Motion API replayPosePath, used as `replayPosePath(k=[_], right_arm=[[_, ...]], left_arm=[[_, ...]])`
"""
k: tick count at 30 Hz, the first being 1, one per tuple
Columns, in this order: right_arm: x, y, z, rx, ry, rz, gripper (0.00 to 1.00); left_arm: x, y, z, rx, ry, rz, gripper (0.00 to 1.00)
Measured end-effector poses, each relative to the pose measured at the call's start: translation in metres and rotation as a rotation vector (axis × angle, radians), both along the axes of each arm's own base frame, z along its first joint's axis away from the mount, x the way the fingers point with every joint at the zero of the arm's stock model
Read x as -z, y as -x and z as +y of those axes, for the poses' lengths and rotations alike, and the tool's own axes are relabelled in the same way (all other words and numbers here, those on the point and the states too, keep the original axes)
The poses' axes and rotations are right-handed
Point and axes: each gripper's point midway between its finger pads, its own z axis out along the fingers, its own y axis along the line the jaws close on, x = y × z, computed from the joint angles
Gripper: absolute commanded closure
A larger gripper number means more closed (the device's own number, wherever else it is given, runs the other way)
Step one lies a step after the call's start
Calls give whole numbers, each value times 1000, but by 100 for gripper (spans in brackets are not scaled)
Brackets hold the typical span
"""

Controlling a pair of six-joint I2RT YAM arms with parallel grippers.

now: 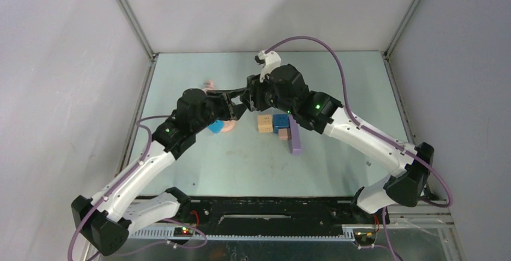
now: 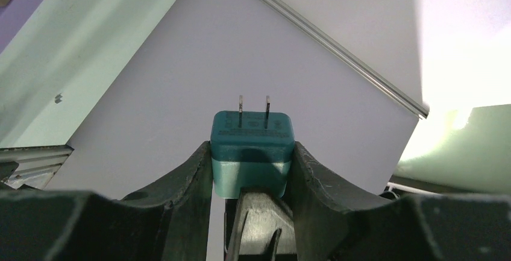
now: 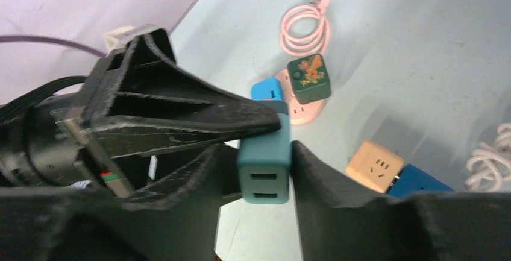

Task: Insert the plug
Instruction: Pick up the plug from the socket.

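Holds the teal plug (image 2: 253, 134) clamped in the left tool (image 2: 253, 152), prongs pointing away from that tool, with the right tool (image 3: 264, 152) part open on both sides of its slotted end, up off the worktop (image 3: 422, 62), a pink socket (image 3: 296, 111) lying beyond the right tool.

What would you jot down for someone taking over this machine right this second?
Left gripper: jaws clamped on the teal charger, held in the air with its prongs pointing away.
Right gripper: jaws on either side of the charger's other end; a firm grip is unclear.
Sockets: pink socket with a green cube sitting on it, and a beige cube socket, both on the table below.
Done: charger lifted.
Left: settle which arm holds it, then push the prongs into a socket.
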Motion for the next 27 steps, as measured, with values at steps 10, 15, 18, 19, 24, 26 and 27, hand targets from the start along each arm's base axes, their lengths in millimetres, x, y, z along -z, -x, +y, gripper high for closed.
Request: replayPosePath(k=[10, 15, 18, 19, 24, 26, 27], right_arm=[[2, -3, -4, 17, -3, 21, 49], [2, -4, -5, 8, -22, 45, 85], [4, -3, -6, -17, -11, 41, 100], [5, -3, -5, -27, -10, 44, 100], [5, -5, -4, -49, -34, 61, 100], [11, -6, -5, -49, -42, 81, 100], [15, -7, -5, -48, -48, 95, 100]], left_arm=[[5, 2, 3, -10, 5, 1, 100], [2, 1, 4, -17, 10, -10, 100], [5, 2, 5, -17, 7, -7, 94], [6, 3, 5, -16, 7, -6, 80], [4, -1, 7, -30, -17, -41, 7], [-2, -5, 11, -39, -46, -104, 8], [-3, -7, 14, -42, -78, -139, 13]])
